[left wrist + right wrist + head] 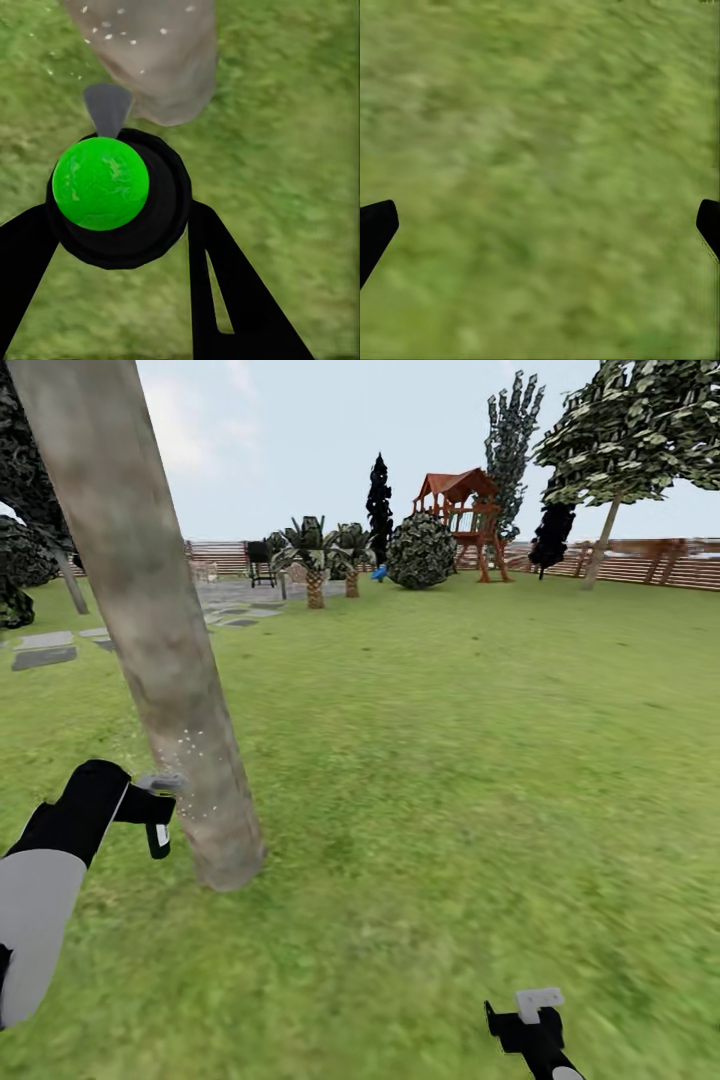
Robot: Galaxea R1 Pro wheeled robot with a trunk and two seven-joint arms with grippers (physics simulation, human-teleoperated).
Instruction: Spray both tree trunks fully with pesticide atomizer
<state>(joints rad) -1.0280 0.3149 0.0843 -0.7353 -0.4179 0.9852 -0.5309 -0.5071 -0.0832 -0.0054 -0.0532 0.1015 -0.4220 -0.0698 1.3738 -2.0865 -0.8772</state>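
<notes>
A thick beige-grey tree trunk (150, 610) leans up the left of the head view, with white spray specks (190, 760) low on its bark. My left gripper (150, 810) is shut on the pesticide atomizer (101, 184), a black body with a green ball top. Its grey nozzle (107, 105) points at the trunk's base (161, 67), close to it. A second tree with a slim pale trunk (603, 545) stands far right by the fence. My right gripper (530, 1015) hangs open over bare grass (540, 150). Grey paving of the floor (240, 595) lies far behind the trunk.
Stepping stones (45, 650) lie at the left. Two short palms (315, 570), a round bush (420, 550), a red playset (465, 520) and dark conifers (379, 505) stand at the back before a slatted wooden fence (650, 565). Lawn (470, 760) spreads to the right.
</notes>
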